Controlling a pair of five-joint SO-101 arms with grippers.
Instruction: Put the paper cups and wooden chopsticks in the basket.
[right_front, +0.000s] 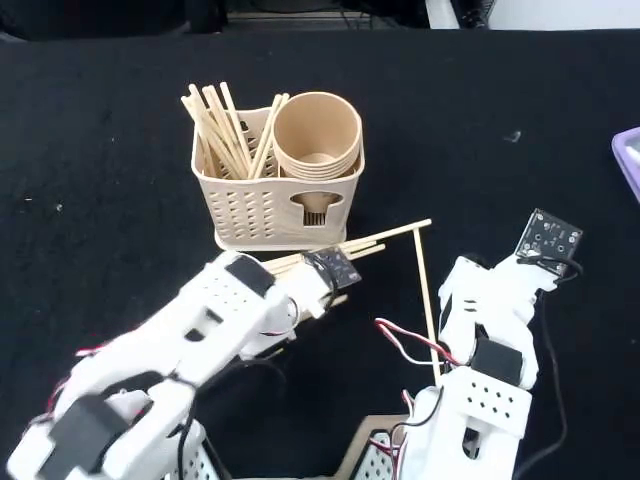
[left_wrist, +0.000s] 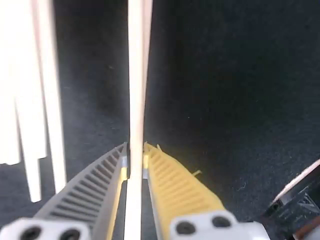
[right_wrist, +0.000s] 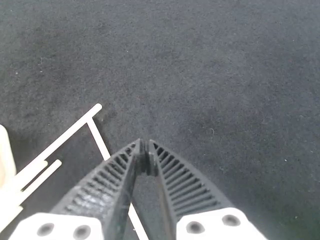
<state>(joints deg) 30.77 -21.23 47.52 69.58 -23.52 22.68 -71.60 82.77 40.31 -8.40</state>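
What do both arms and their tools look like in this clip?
The left arm and right arm are white shells with red, black and white cables. The left tool has one grey and one yellow ribbed finger; the right tool has two black ribbed fingers.

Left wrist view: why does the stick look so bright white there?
In the left wrist view, the chopstick pinched in the left gripper catches strong light and glares almost white; in the high view, the chopsticks in the basket look evenly lit and tan, without glare.
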